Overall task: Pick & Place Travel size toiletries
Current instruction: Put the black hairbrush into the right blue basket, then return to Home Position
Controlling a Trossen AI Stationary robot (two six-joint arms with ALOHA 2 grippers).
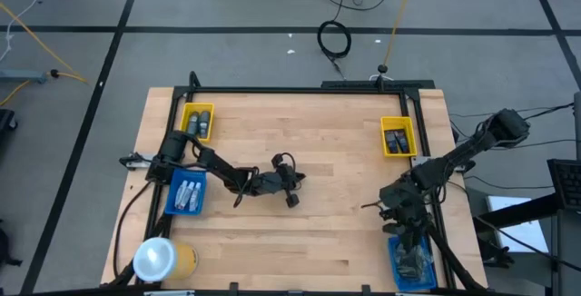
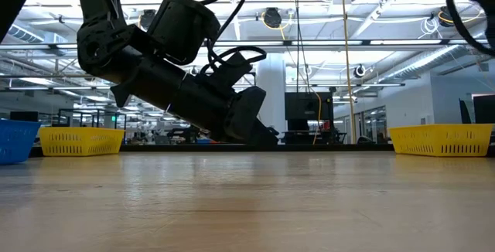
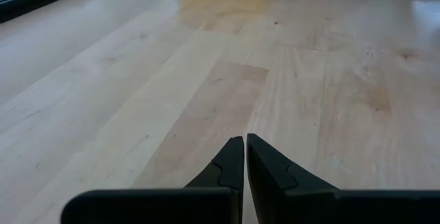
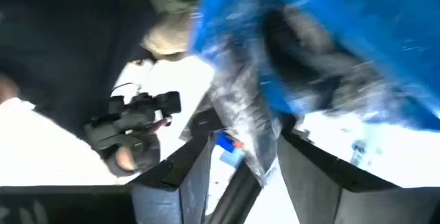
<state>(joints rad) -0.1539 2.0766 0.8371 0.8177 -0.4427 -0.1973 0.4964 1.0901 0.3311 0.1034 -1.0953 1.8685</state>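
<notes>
L gripper point(image 1: 292, 200) sits low over the bare wood near the table point(image 1: 345, 151) centre, arm stretched out from the L edge. L wrist view shows its fingers point(image 3: 230, 165) pressed together w/ nothing between them, tips just above the wood. Behind it, by the arm's base, a blue tray point(image 1: 188, 192) holds pale tubes point(image 1: 186, 193); farther back at the table's far-L corner a yellow tray point(image 1: 198, 121) holds dark bottles point(image 1: 199, 122). Yellow cylinder w/ white top point(image 1: 162, 259) lies at the near-L corner, well apart from the gripper.

R gripper point(image 1: 406, 232) hangs at the R edge, just above a second blue tray point(image 1: 414, 261) w/ a pile of dark/grey items point(image 1: 415, 258), too small to tell apart. R wrist view: fingers point(image 4: 189, 179) spread, a clear crinkled tube or wrapper point(image 4: 240, 121) between them; can't tell if it's touched. Another yellow tray point(image 1: 398, 136) w/ dark bottles point(image 1: 396, 140) sits beyond the R gripper, toward the far-R corner.
</notes>
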